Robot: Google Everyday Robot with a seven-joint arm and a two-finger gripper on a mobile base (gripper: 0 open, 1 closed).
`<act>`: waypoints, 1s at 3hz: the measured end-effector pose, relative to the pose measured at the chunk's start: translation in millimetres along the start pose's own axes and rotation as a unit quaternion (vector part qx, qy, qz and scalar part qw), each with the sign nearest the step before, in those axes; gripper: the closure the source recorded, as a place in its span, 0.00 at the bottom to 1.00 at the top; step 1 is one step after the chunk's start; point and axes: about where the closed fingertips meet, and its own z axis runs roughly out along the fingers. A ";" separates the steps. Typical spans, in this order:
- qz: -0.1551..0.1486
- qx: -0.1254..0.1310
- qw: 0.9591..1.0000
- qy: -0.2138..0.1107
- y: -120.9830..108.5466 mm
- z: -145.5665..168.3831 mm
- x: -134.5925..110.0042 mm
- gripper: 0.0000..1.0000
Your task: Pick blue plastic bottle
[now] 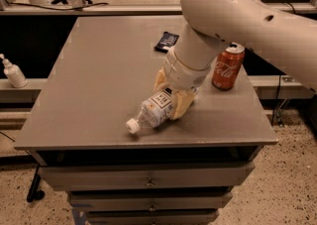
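The blue plastic bottle (154, 111) lies on its side near the front edge of the grey table (94, 85), with its white cap (132, 126) pointing front-left. My gripper (170, 95) comes down over the bottle's base end. One yellowish finger (159, 80) sits behind the bottle and the other in front-right of it, and both look pressed against its body. The bottle still rests on the table top. The big white arm (233, 16) hides the table behind the gripper.
A red Coca-Cola can (228, 67) stands upright just right of the gripper. A dark flat packet (166, 41) lies further back. A white pump dispenser bottle (13, 72) stands on a low shelf to the left. Drawers (148, 182) sit under the table top.
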 end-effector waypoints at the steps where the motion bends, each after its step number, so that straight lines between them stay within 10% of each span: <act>1: 0.000 0.000 1.000 0.000 -0.1 -0.4 0.0 0.87; 3: 0.068 0.011 0.996 -0.051 -37.1 -32.9 -22.1 1.00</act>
